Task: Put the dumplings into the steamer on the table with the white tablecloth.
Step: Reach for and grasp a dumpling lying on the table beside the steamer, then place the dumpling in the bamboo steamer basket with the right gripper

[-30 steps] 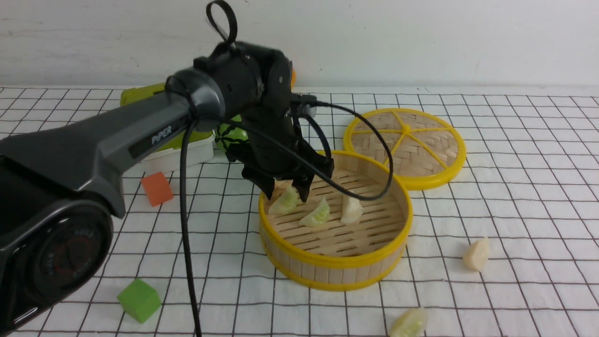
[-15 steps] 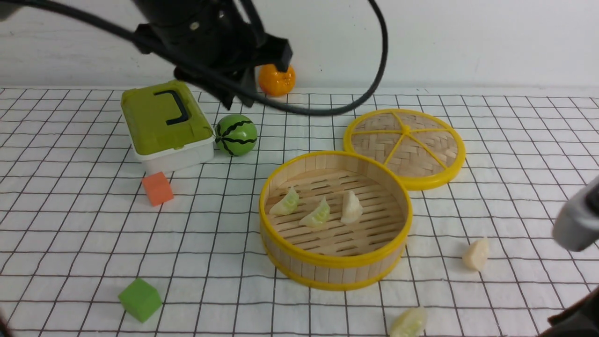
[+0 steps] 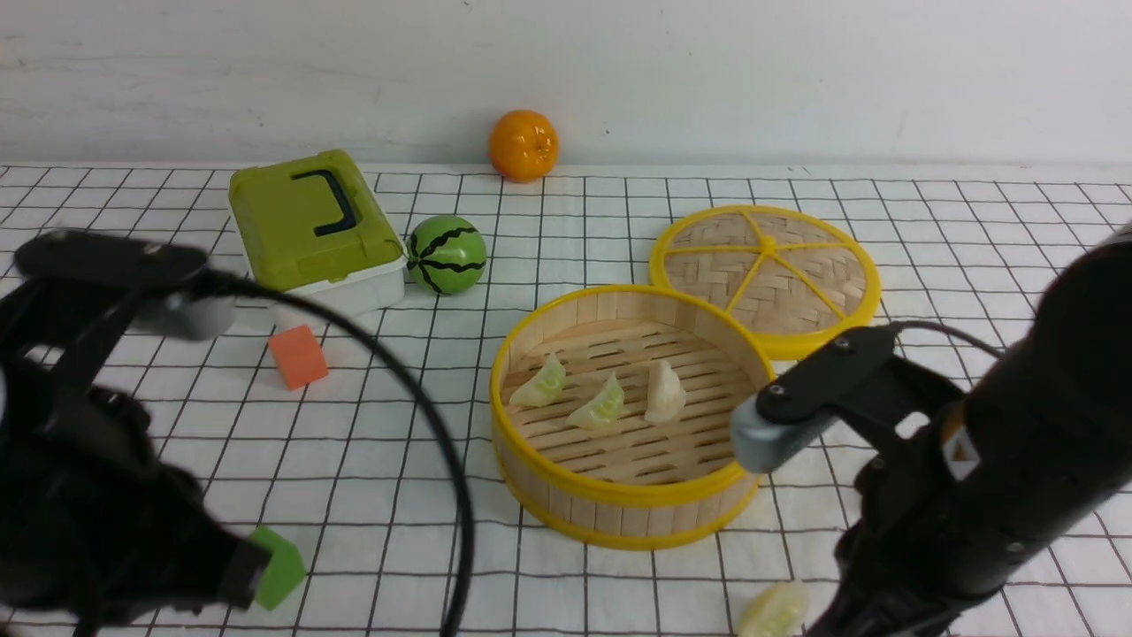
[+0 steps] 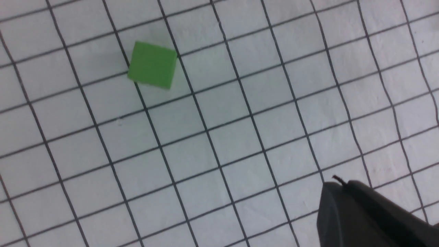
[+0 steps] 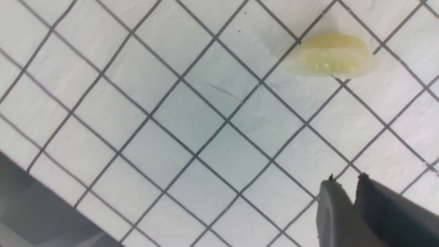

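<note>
three dumplings (image 3: 607, 405) are sitting inside the steamer (image 3: 632, 511); another dumpling (image 3: 774, 610) is lying on the white tablecloth (image 3: 973, 230) at its five o'clock. the right gripper (image 5: 344, 187) is hovering near it, jaws narrow, seemingly gripping nothing. the left gripper (image 4: 334, 187) is hanging fully closed near the green cube (image 4: 152, 65).

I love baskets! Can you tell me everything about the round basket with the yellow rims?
The basket is round, open and made of bamboo: a wall of upright wooden strips, yellow rims top and bottom, a slatted floor. It stands upright on the checked tablecloth, holding three dumplings. Its flat lid lies beside it, farther back. Nothing grips it.
</note>
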Tool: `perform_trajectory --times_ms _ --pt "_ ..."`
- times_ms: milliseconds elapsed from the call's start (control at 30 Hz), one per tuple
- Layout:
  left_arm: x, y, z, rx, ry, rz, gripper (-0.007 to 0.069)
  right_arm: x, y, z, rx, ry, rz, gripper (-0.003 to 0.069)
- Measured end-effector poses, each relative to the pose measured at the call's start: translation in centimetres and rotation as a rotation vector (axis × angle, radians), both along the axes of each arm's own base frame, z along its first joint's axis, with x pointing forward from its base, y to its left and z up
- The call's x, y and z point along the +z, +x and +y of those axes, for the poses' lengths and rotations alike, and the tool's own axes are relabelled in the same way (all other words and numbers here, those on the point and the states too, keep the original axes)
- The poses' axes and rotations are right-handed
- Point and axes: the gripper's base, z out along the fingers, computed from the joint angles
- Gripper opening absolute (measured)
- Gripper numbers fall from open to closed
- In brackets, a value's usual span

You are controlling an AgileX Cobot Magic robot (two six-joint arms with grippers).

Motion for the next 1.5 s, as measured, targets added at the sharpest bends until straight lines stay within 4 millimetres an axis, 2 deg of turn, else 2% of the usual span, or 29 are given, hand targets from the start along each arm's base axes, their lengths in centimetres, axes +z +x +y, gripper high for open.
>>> perform_trajectory --times_ms 67,100,200,233,267,367,433,600,667,833,900,933,1033,1200,1267,1333,1400,1433,1467,1500 --pt "-0.4 -1.7 0.9 0.000 -0.015 -0.026 -0.0013 -1.4 1.0 0.7 -0.058 -0.004 0.025 0.0199" --pt "-0.4 -2.6 1.4 0.001 -0.032 -0.056 -0.0013 -2.2 1.5 1.1 -0.097 0.001 0.031 0.0262" --pt "-0.3 -3.6 2.0 0.001 -0.051 -0.091 -0.0013 -3.2 2.3 1.6 -0.156 0.012 0.029 0.0363" --pt "-0.2 -4.1 2.3 0.002 -0.063 -0.113 -0.0013 -3.8 2.9 1.9 -0.207 0.024 0.016 0.0445" --pt "-0.1 -4.5 2.4 0.002 -0.071 -0.127 -0.0013 -4.3 3.3 2.1 -0.242 0.026 0.011 0.0492" --pt "0.2 -5.2 2.9 0.002 -0.083 -0.160 -0.0013 -5.5 4.0 2.3 -0.311 0.006 0.014 0.0595" --pt "0.3 -5.3 3.0 0.003 -0.082 -0.171 -0.0013 -6.4 4.4 2.3 -0.349 -0.022 0.022 0.0627" --pt "0.3 -5.4 3.1 0.003 -0.072 -0.176 -0.0013 -8.5 5.2 2.6 -0.393 -0.056 0.038 0.0612" --pt "0.2 -5.4 3.1 0.001 -0.068 -0.173 -0.0013 -9.8 5.6 3.0 -0.414 -0.055 0.045 0.0568" --pt "-0.1 -5.4 3.1 0.001 -0.063 -0.166 -0.0013 -11.2 6.0 3.3 -0.426 -0.069 0.063 0.0501" --pt "-0.2 -5.4 3.2 0.001 -0.058 -0.162 -0.0013 -11.3 6.0 3.3 -0.430 -0.067 0.067 0.0417" --pt "-0.2 -5.4 3.2 0.001 -0.058 -0.162 -0.0013 -11.3 6.0 3.3 -0.430 -0.067 0.068 0.0409" --pt "-0.2 -5.4 3.2 0.001 -0.058 -0.162 -0.0013 -11.0 5.9 3.3 -0.416 -0.065 0.062 0.0299" --pt "-0.2 -5.4 3.2 0.001 -0.055 -0.164 -0.0013 -9.9 5.6 3.1 -0.373 -0.062 0.046 0.0296" --pt "-0.2 -5.4 3.2 0.001 -0.054 -0.164 -0.0013 -8.1 5.3 2.8 -0.345 -0.034 0.010 0.0296" --pt "-0.2 -5.4 3.2 0.001 -0.054 -0.164 -0.0013 -7.3 5.1 2.7 -0.333 -0.023 -0.004 0.0296" --pt "-0.2 -5.4 3.2 0.001 -0.054 -0.164 -0.0013 -4.4 5.0 2.6 -0.298 0.020 -0.060 0.0296" --pt "-0.2 -5.3 3.2 0.001 -0.055 -0.165 -0.0013 -3.3 5.0 2.6 -0.278 0.030 -0.080 0.0296" --pt "-0.2 -5.3 3.2 0.001 -0.055 -0.165 -0.0013 -3.1 5.1 2.6 -0.274 0.033 -0.085 0.0296" --pt "-0.2 -5.3 3.2 0.001 -0.057 -0.169 -0.0013 -1.4 5.4 2.9 -0.252 0.052 -0.115 0.0296"
